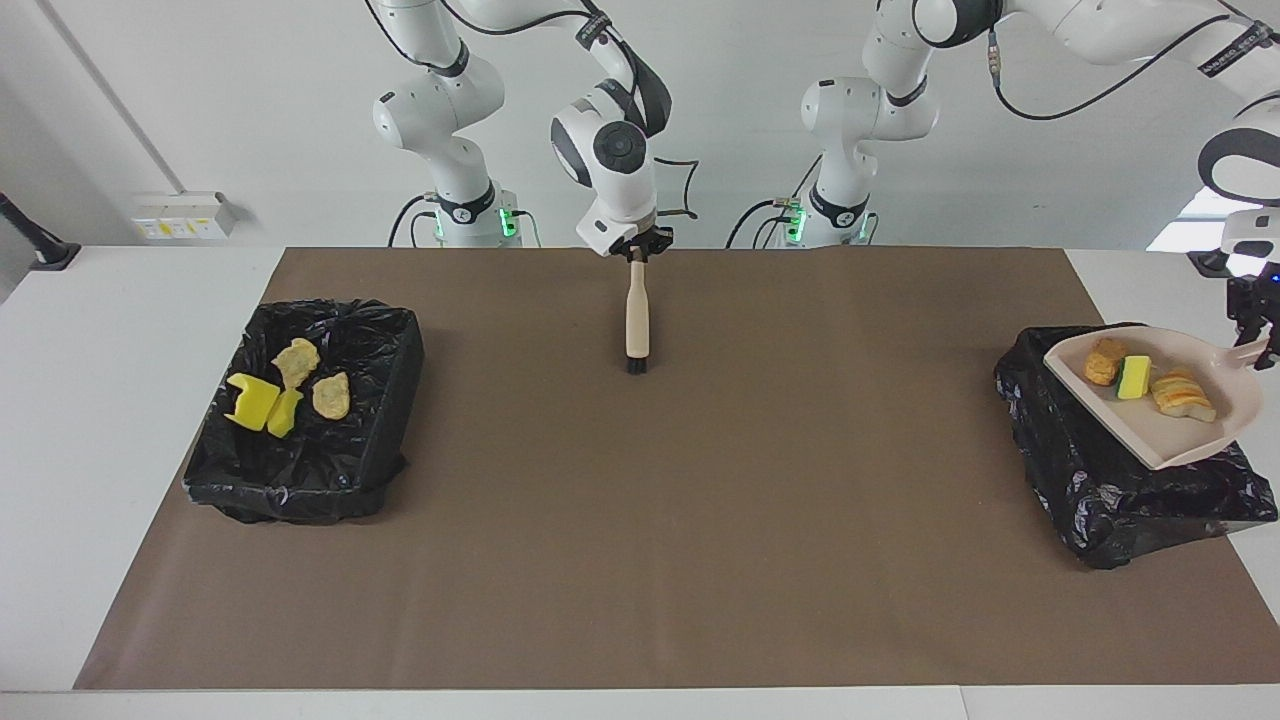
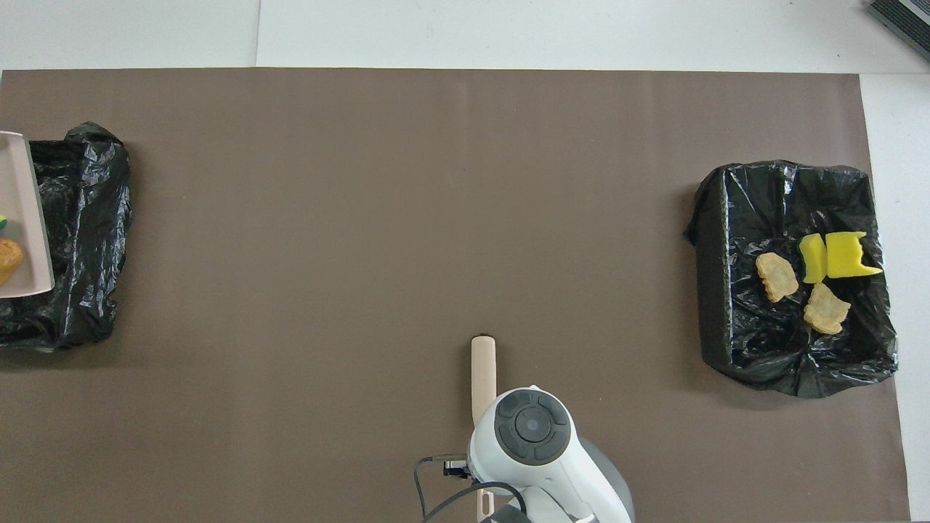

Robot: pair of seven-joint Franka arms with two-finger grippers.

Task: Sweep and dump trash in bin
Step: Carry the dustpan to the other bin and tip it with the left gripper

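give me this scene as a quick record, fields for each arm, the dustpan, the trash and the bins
left tool: shut on the dustpan handle, over the bin at its end
right tool: holds the brush, about level, bristles down over the mat
dustpan: raised over the bin, not yet tipped
trash in dustpan: three pieces
other bin: four pieces inside

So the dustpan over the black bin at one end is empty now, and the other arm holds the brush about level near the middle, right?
Not quite: the dustpan over the bin still carries three pieces of trash, as the facing view shows. The rest holds: the right claw holds the brush about level near the middle.
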